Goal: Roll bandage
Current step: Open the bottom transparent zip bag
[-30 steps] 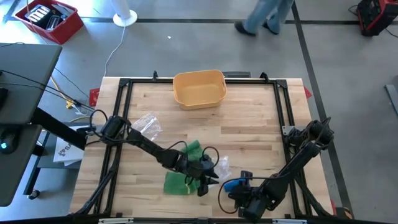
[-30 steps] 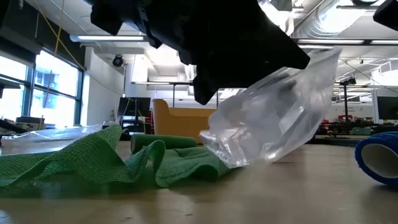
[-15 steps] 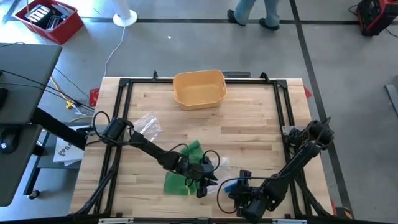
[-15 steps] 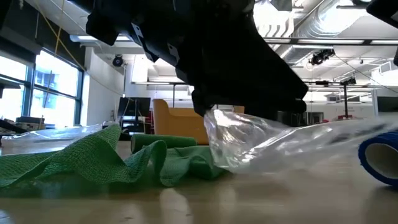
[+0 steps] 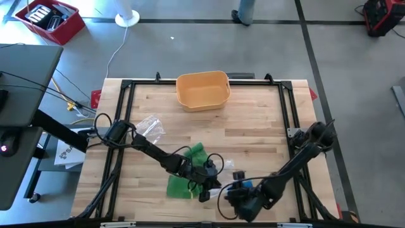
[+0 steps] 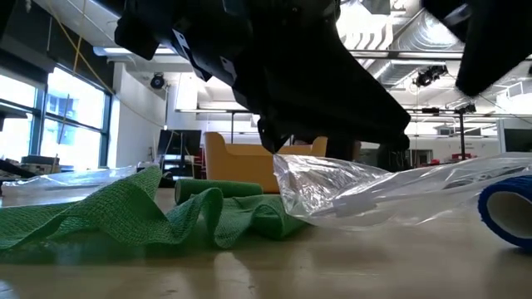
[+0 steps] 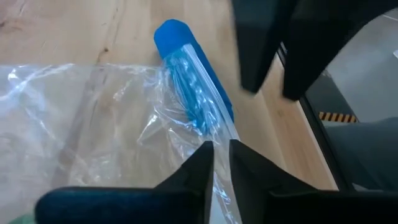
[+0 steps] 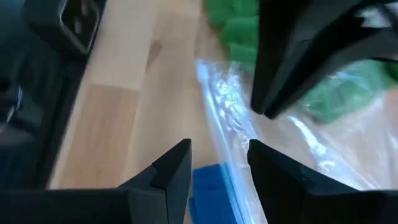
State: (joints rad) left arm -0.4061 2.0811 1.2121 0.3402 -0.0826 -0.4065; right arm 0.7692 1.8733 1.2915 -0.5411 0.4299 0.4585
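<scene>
High view: basket (image 5: 202, 90) upper centre on table (image 5: 253, 126). Loose bandage (image 5: 183, 180) lower centre; plastic bag (image 5: 223, 168) just right of it; bandage roll (image 5: 243, 185) further right. Second bag (image 5: 149, 125) centre-left.

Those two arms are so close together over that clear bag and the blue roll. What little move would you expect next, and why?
Probably the right gripper closes on the edge of the clear plastic bag. The left gripper's fingers are nearly shut on the bag's edge, and the film is draped over the roll. The right gripper is moving in part open, with the bag's edge between its fingers, seemingly about to take it.
</scene>
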